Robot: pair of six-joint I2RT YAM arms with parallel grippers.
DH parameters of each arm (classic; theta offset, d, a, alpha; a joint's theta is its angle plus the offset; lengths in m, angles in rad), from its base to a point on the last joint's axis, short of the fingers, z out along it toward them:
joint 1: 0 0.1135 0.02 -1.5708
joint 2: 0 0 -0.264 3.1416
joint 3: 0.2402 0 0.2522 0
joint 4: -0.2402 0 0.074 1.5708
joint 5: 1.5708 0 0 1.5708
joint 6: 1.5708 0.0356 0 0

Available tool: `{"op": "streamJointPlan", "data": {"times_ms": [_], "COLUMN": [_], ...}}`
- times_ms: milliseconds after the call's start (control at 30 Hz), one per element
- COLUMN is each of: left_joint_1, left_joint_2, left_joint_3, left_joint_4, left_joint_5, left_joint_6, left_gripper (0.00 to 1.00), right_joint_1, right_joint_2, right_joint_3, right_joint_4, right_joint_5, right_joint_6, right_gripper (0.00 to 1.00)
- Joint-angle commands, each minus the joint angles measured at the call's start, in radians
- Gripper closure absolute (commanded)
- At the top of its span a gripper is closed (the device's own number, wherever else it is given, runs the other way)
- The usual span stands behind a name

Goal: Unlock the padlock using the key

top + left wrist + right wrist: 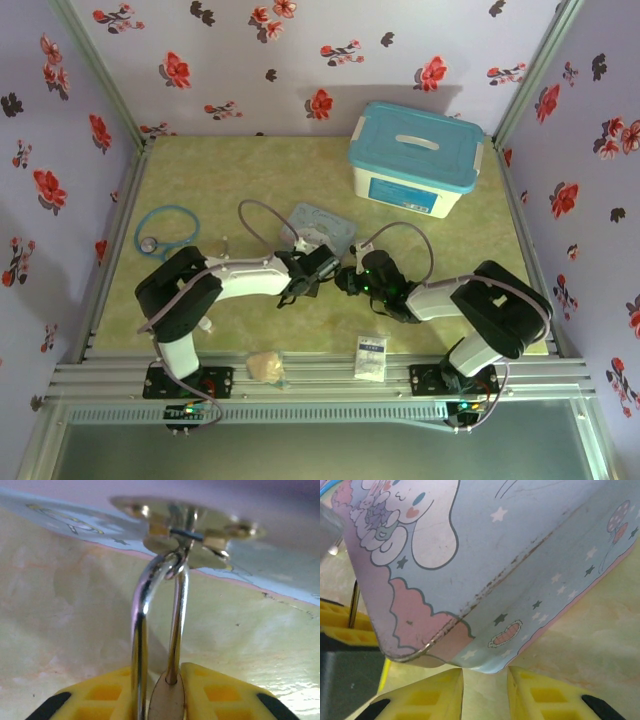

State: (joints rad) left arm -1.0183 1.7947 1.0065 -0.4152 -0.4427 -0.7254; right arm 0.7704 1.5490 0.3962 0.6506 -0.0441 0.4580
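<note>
Padlock [167, 705]: brass body pinched between the pads of the left pincer [162, 680]. Its bright shackle [141, 620] rose to hook through the ring of the gold clasp [185, 535] on the blue cartoon tin [530, 570], which lay mid-tabletop [60, 610]. Whether the shackle was seated could not be told; the lock was judged not yet opened. The right pincer [485, 682] hung just beside the tin's corner, fingers part shut, the tin's lower edge showing between their tips. Step in hand, as judged: steadying the lock for the key. The next move called for the key gripped in the right pincer, the keyhole turned toward it, then a straight insertion and twist
</note>
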Motion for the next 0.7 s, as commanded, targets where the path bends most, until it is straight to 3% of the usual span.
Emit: {"op": "streamJointPlan", "data": {"times_ms": [0,167,433,667], "left_joint_1": [-0.025,-0.073,-0.133,-0.16], "left_joint_2": [0.042,0.083,0.143,0.146], "left_joint_3": [0.006,0.073,0.161,0.175], "left_joint_4": [-0.134,-0.228,-0.365,-0.34], "left_joint_5": [-0.017,-0.086,-0.201,-0.178], "left_joint_6": [0.023,0.006,-0.011,-0.015], "left_gripper": [0.72,0.72,0.8,0.65], "right_joint_1": [0.003,0.007,0.01,0.012], "right_joint_2": [0.015,0.036,0.041,0.037], "right_joint_3": [0.022,0.025,0.024,0.017], "right_joint_4": [0.038,0.04,0.046,0.048], "right_joint_5": [0.027,0.019,0.032,0.075], "right_joint_6": [0.025,0.032,0.046,0.056], "right_gripper": [0.72,0.72,0.72,0.72]}}
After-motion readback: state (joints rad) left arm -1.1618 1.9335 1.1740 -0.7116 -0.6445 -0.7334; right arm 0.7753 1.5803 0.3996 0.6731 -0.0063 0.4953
